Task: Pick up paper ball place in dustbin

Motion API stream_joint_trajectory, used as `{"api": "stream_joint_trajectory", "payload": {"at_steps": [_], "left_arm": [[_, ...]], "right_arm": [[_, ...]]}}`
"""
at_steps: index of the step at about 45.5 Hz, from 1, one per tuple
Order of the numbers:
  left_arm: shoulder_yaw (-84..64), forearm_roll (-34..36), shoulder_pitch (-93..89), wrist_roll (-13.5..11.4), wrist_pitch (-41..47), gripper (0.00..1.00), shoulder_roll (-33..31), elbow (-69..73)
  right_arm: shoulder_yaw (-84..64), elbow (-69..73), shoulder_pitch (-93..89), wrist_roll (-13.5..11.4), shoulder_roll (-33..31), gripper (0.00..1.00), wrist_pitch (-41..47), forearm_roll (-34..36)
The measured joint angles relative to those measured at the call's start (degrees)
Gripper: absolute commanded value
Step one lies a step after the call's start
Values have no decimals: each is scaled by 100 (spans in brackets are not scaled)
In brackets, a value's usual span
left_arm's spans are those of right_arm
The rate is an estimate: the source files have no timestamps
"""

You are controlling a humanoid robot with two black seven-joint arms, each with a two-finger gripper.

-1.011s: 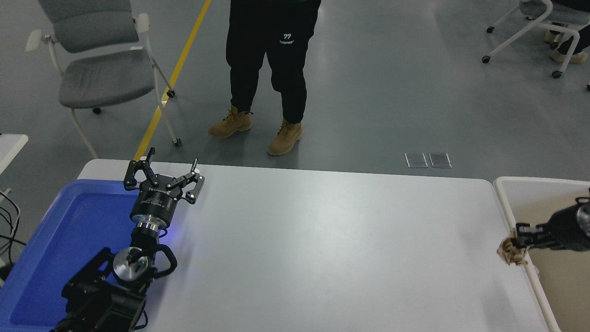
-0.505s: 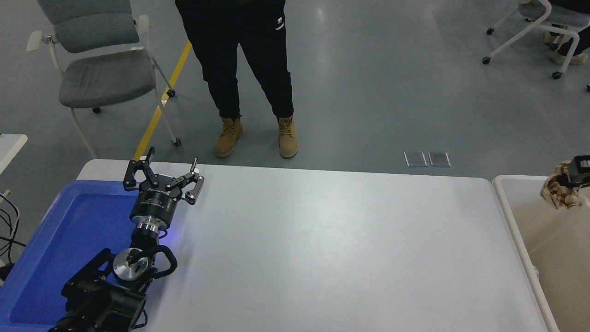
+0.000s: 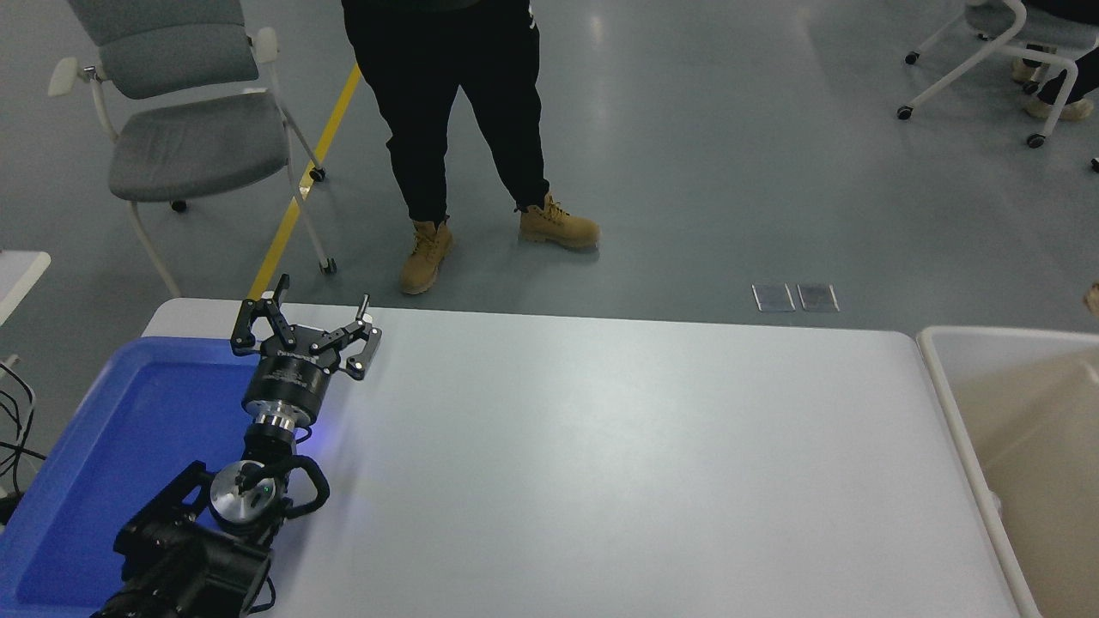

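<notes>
Left arm parked lower left over the blue tray (image 3: 103,446). Left gripper (image 3: 305,330) sits at the tray's far right corner, over the edge where tray meets white table (image 3: 601,463), fingers spread wide, nothing between them.

Right of the gripper: bare tabletop all the way across. Far right, just off the table's right end, the dustbin (image 3: 944,403): white rounded rim, tan inner walls, cut by the frame edge. What shows of the inside has no ball in it.

Paper ball (image 3: 1092,299): only a tan sliver at the right frame edge, above and beyond the bin's far rim, well apart from the left gripper. Mostly out of frame. Right gripper out of view, so can't tell what's holding the ball or its finger state.

Beyond the left gripper, past the table's far edge: person (image 3: 464,129) standing on the grey floor, black trousers, tan boots. Grey chair (image 3: 189,129) to the far left of the gripper, yellow floor line (image 3: 309,172) running between chair and person. Two small floor plates (image 3: 794,297) past the table's far edge, right of the person. Another white-framed chair (image 3: 987,60) at top right.
</notes>
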Motion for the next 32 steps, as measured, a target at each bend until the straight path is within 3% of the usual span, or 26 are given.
{"api": "stream_joint_trajectory", "payload": {"at_steps": [15,22,32], "left_arm": [[0,-6,0,0,0,99,0,2],[0,-7,0,0,0,99,-1,1],[0,-9,-1,-1,0,99,-1,1]], "right_arm": [[1585,-3607,-3377,-19,1658,7,-1737,2716],[2866,-5302,-4721,-41,2651,7,-2176,3361],[4807,-6328,-5929,-114,3476,6,-2932,3778]]}}
